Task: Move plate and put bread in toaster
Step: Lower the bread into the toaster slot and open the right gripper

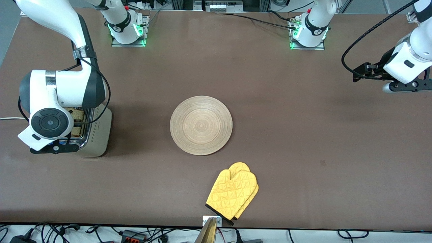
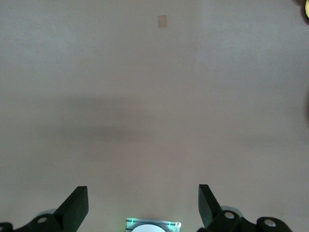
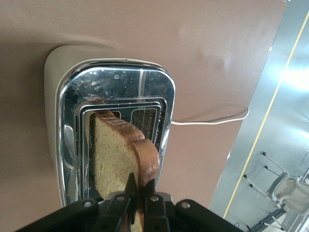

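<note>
The toaster (image 1: 98, 135) stands at the right arm's end of the table, and its chrome top shows in the right wrist view (image 3: 120, 79). My right gripper (image 3: 139, 186) is shut on the crust edge of the bread (image 3: 116, 154). It holds the slice upright with the lower end inside one toaster slot. In the front view the right hand covers most of the toaster top, and only a bit of bread (image 1: 77, 114) shows. The plate (image 1: 201, 125) lies flat and empty at mid-table. My left gripper (image 2: 143, 203) is open and empty, up over bare table at the left arm's end (image 1: 362, 72).
A yellow oven mitt (image 1: 233, 194) lies near the table's front edge, nearer the front camera than the plate. The toaster's white cord (image 3: 212, 121) trails off the table end. A small tan patch (image 2: 162, 21) marks the table top.
</note>
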Controlling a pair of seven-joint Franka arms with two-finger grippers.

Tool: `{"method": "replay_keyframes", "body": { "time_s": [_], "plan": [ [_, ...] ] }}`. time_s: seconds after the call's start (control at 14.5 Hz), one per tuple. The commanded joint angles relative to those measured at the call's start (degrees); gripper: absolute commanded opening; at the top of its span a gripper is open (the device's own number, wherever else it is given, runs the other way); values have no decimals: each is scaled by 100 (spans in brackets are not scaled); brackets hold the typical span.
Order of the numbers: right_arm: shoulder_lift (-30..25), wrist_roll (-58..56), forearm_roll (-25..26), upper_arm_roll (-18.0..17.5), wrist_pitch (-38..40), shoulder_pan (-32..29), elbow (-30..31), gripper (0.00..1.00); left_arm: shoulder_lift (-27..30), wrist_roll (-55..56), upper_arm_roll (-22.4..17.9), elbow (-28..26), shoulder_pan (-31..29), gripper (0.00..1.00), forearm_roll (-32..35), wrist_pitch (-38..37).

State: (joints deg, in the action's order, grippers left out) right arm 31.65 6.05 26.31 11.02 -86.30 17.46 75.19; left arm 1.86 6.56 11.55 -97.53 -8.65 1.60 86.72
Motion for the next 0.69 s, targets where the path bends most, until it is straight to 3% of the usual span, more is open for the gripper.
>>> {"method": "replay_keyframes", "body": {
  "time_s": [0.0, 0.07, 0.14, 0.62],
  "plan": [
    [52, 106, -3, 5, 78, 29, -66, 22, 121, 38, -21, -82, 13, 100, -176, -50],
    [52, 193, -29, -3, 78, 3, -49, 82, 121, 38, -21, -82, 13, 100, -203, -50],
    [43, 316, -169, 5, 78, -41, -40, 100, 121, 38, -21, -82, 13, 100, -203, -50],
    [-150, 396, -660, 49, 52, -24, -223, 100, 51, 47, -3, 76, 57, 100, -195, 81]
  ]
}}
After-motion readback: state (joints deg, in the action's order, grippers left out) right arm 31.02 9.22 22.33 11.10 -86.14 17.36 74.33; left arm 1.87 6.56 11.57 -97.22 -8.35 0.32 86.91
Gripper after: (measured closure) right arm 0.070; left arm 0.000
